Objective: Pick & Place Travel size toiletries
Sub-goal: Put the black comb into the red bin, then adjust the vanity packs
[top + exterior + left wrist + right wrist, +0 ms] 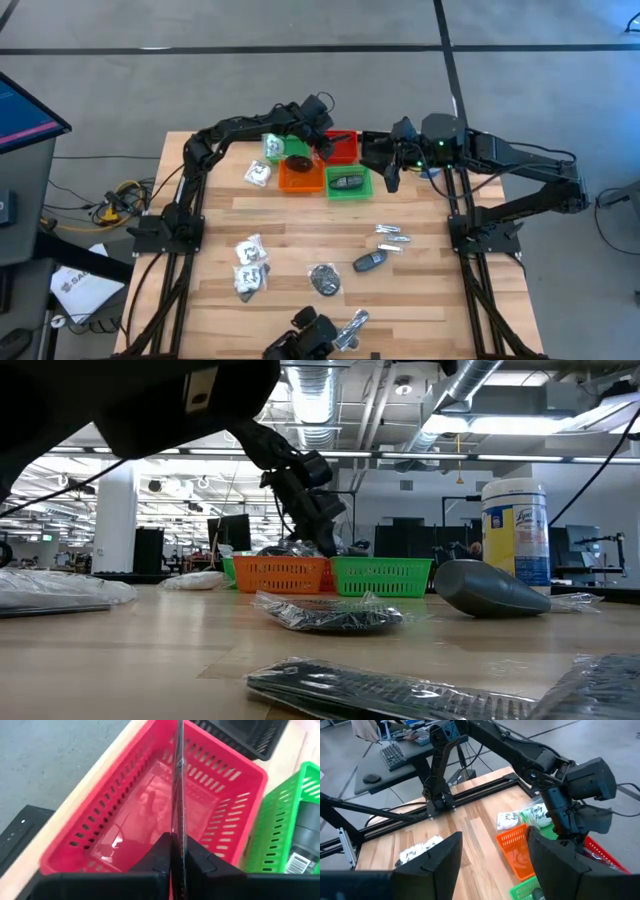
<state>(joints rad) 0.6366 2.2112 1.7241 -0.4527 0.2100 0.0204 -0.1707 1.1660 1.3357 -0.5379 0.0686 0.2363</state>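
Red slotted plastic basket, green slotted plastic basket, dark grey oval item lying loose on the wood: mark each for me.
Red slotted plastic basket [100,815], left wrist view, side wall.
Green slotted plastic basket [380,575], low view, front wall.
Dark grey oval item [370,262], high view, middle.

My wooden table has red, orange and green trays near its far edge. Loose toiletry packets are scattered toward the near edge, plus a dark grey oval.

Grey concrete floor crossed by dark lines around the wooden table, beyond it an open hall with white column, exposed ceiling ducts (silvery, ribbed) and strip lights.
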